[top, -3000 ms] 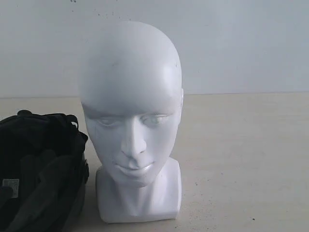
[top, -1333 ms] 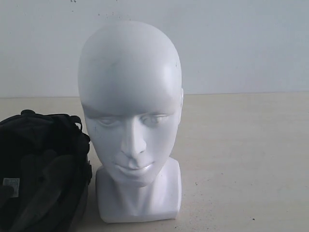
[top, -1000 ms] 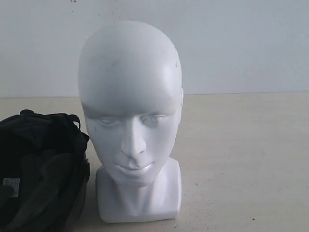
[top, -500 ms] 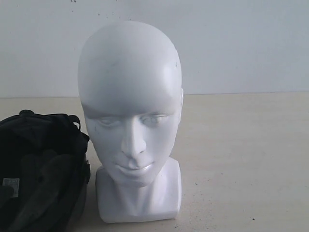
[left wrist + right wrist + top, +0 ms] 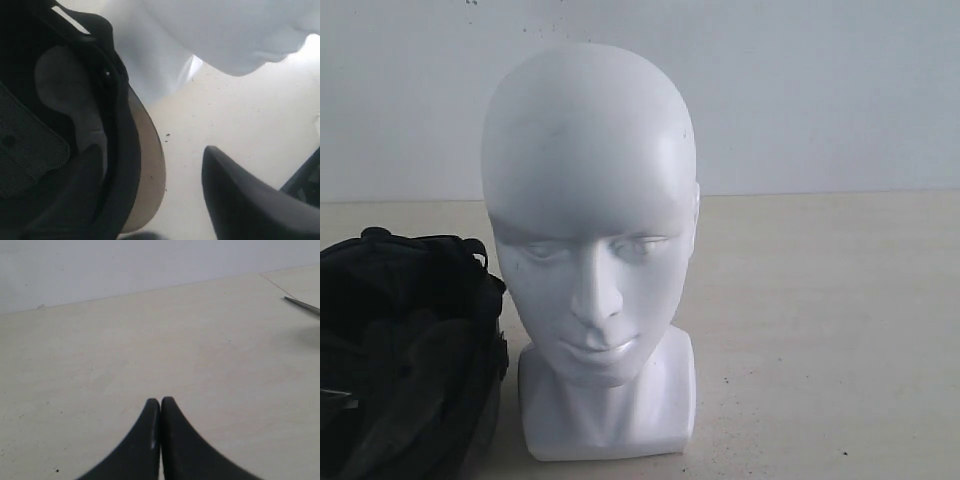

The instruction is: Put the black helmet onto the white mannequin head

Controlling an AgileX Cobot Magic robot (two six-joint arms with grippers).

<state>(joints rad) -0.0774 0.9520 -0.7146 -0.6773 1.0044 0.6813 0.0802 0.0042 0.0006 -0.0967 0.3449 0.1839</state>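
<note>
The white mannequin head point(image 5: 590, 250) stands upright mid-table, facing the camera; its chin and neck point(image 5: 165, 55) also show in the left wrist view. To its left the black helmet point(image 5: 405, 350) lies with its padded inside point(image 5: 65, 95) showing, close beside the base. My left gripper point(image 5: 150, 165) is open. One finger point(image 5: 240, 200) is outside over the table, the other seems to be inside the shell. The helmet's rim and smoky visor point(image 5: 147, 175) lie between them. My right gripper point(image 5: 160, 401) is shut on nothing above bare table.
The pale tabletop point(image 5: 820, 330) runs to a plain white wall point(image 5: 820, 90). A thin grey pointed object point(image 5: 302, 306) juts in at the edge of the right wrist view, near a seam in the table point(image 5: 277, 284).
In the exterior view the white label inside the helmet at the lower left no longer shows; a thin pale edge shows there instead. The head has not moved.
</note>
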